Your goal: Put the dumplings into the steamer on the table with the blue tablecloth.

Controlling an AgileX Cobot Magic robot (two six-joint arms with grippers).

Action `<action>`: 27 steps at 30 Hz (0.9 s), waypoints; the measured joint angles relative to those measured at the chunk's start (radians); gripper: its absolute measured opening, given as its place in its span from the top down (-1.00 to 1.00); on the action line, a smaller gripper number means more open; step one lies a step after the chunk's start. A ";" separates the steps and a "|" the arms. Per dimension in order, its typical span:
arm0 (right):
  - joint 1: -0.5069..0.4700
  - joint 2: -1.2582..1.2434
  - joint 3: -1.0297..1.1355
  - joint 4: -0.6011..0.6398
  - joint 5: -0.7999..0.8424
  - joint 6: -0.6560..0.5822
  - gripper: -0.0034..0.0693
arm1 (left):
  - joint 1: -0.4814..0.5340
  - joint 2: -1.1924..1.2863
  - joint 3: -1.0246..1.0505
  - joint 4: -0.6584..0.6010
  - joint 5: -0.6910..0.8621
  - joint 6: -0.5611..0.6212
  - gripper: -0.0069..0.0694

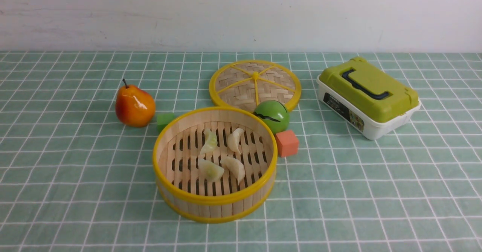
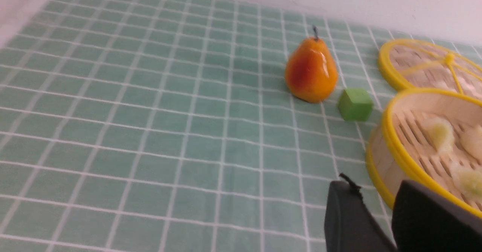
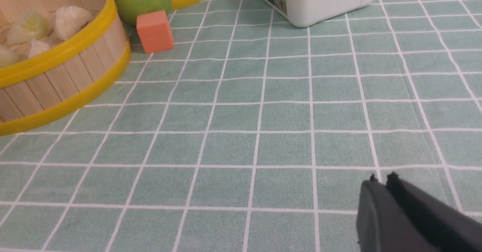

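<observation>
Resting in the steamer (image 1: pixel 215 203), four dumplings (image 1: pixel 220 155); right gripper (image 3: pixel 381 186) closed, left gripper (image 2: pixel 376 199) seemingly apart.

A plain white wall (image 1: pixel 241 14) stands behind the table with the blue tablecloth (image 1: pixel 376 191), and it meets the far edge of the cloth in one straight line. The wall has some faint grey marks and thin scratches. The light is soft and even, and the shadows on the cloth near the wall are weak.

Left tool (image 2: pixel 376 214) slightly parted, empty — right tool (image 3: pixel 384 186) pinched together, empty.
</observation>
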 joint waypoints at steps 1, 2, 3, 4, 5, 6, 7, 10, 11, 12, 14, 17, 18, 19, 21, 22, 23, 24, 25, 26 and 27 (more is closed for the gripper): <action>0.000 0.000 0.000 0.000 0.000 0.000 0.82 | 0.022 -0.030 0.003 0.011 -0.001 0.000 0.33; 0.000 0.000 0.000 0.000 0.000 0.000 0.82 | 0.043 -0.068 0.007 0.015 -0.010 0.000 0.33; 0.000 0.000 0.000 0.000 0.000 0.000 0.82 | 0.079 -0.107 0.015 0.017 -0.030 -0.001 0.33; 0.000 0.000 0.000 0.000 0.000 0.000 0.82 | 0.111 -0.144 0.024 0.018 -0.059 -0.003 0.33; 0.000 0.000 0.000 0.000 0.000 0.000 0.82 | 0.146 -0.169 0.033 0.020 -0.094 -0.005 0.33; 0.000 0.000 0.000 0.000 0.000 0.000 0.82 | 0.166 -0.179 0.038 0.022 -0.122 -0.005 0.32; 0.000 0.000 0.000 0.000 0.000 0.000 0.82 | 0.199 -0.185 0.048 0.022 -0.167 -0.005 0.32; 0.000 0.000 0.000 0.002 0.000 0.000 0.82 | 0.276 -0.187 0.061 0.021 -0.320 -0.007 0.32; 0.000 0.000 0.000 0.003 0.000 0.000 0.81 | 0.294 -0.187 0.063 0.021 -0.380 -0.007 0.32; 0.000 0.000 0.000 0.003 0.000 0.000 0.81 | 0.306 -0.187 0.064 0.022 -0.432 -0.007 0.32; 0.000 0.000 0.000 0.003 0.000 0.000 0.80 | 0.327 -0.187 0.076 0.021 -0.584 -0.007 0.31; 0.000 0.000 0.000 0.003 0.000 0.000 0.79 | 0.331 -0.187 0.110 -0.041 -0.704 -0.001 0.31; 0.000 0.000 0.000 0.003 0.000 0.000 0.79 | 0.333 -0.187 0.131 -0.090 -0.724 0.010 0.31; 0.000 0.000 0.000 0.003 0.000 0.000 0.79 | 0.336 -0.187 0.151 -0.135 -0.727 0.029 0.31; 0.000 0.000 0.000 0.003 0.000 0.000 0.78 | 0.347 -0.187 0.198 -0.247 -0.700 0.087 0.31; 0.000 0.000 0.000 0.003 0.000 0.000 0.77 | 0.355 -0.187 0.238 -0.308 -0.659 0.136 0.31; 0.000 0.000 0.000 0.003 0.000 0.000 0.77 | 0.363 -0.187 0.263 -0.348 -0.631 0.179 0.31; 0.000 0.000 0.000 0.003 0.000 0.000 0.76 | 0.370 -0.187 0.288 -0.398 -0.606 0.212 0.31; 0.000 0.000 0.000 0.003 0.000 0.000 0.76 | 0.377 -0.187 0.319 -0.439 -0.586 0.237 0.30; 0.000 0.000 0.000 0.003 0.000 0.000 0.75 | 0.388 -0.187 0.343 -0.493 -0.562 0.278 0.31; 0.000 0.000 0.000 0.003 0.000 0.000 0.75 | 0.401 -0.187 0.357 -0.549 -0.541 0.330 0.31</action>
